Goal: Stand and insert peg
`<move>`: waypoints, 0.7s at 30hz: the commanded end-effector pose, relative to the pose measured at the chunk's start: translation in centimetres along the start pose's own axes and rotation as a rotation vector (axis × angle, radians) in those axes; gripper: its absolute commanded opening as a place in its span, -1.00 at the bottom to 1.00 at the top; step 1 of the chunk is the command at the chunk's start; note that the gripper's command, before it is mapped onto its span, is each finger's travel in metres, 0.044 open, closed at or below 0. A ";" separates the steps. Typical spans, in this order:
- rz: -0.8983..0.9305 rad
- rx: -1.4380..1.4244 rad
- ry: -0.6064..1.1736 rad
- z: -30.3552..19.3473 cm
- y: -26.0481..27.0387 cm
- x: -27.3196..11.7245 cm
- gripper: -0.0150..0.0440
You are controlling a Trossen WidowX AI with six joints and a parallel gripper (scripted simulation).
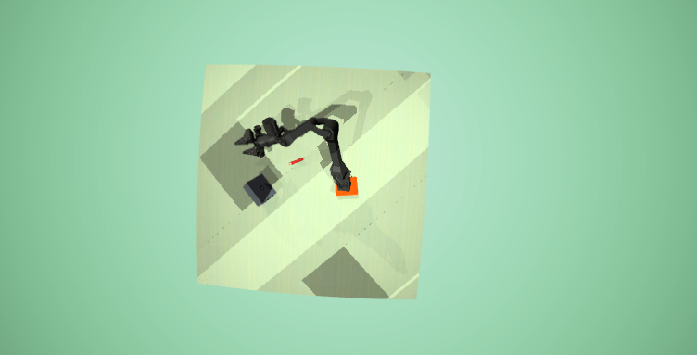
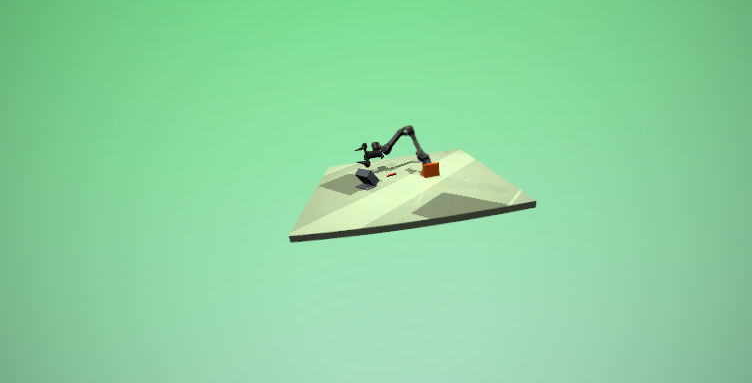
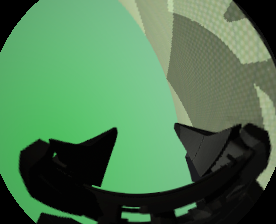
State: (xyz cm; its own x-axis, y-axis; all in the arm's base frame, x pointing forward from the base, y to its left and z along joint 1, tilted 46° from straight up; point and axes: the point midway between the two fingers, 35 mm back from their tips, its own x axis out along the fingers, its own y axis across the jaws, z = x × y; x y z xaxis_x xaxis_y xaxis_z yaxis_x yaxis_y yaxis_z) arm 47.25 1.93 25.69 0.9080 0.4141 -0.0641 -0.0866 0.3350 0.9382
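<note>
The red peg (image 1: 297, 160) (image 2: 391, 174) lies on its side on the table, between the sloped panel and the arm's base. A small pale mark shows at its end toward the panel in the top view. The dark grey sloped panel (image 1: 254, 184) (image 2: 367, 176) has one hole (image 1: 261, 187) in its face, with nothing in it. My gripper (image 1: 239, 147) (image 2: 357, 155) (image 3: 146, 127) is wide open and empty. It is raised above the table, beyond the panel in the top view, and points away from the base. Neither peg nor panel shows in the wrist view.
The arm's base stands by an orange block (image 1: 353, 186) (image 2: 431, 170), to the right of the peg. The arm bends high over the table (image 1: 292, 234) (image 2: 337, 217). Large dark shadow patches cross the table top. The table's edge shows in the wrist view.
</note>
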 end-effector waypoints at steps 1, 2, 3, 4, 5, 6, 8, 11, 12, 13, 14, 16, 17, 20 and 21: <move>-0.073 -0.023 -0.008 -0.6 -1.1 0.5 1.00; -0.092 -0.028 -0.009 -0.7 -1.4 0.6 1.00; -0.111 -0.034 -0.009 -0.9 -1.7 0.7 1.00; -0.130 -0.040 -0.009 -1.0 -2.0 0.8 1.00; -0.149 -0.046 -0.009 -1.2 -2.2 0.8 1.00; -0.169 -0.053 -0.009 -1.4 -2.5 0.9 1.00; -0.208 -0.067 -0.007 -1.7 -3.1 1.0 1.00; -0.267 -0.091 -0.002 -2.3 -4.0 1.0 1.00; -0.287 -0.100 0.000 -2.5 -4.3 1.0 1.00; -0.307 -0.109 0.003 -2.7 -4.6 1.0 1.00; -0.327 -0.118 0.006 -2.9 -4.9 1.0 1.00; -0.368 -0.138 0.013 -3.3 -5.5 0.9 1.00; -0.388 -0.148 0.017 -3.5 -5.7 0.9 1.00; -0.450 -0.180 0.031 -4.1 -6.6 0.7 1.00; -0.470 -0.191 0.037 -4.3 -6.9 0.6 1.00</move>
State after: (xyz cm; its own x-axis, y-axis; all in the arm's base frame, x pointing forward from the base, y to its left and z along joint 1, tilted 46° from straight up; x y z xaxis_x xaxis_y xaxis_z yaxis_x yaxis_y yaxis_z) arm 46.95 3.36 18.64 0.8715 0.2389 -0.4282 0.2163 0.5963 0.7731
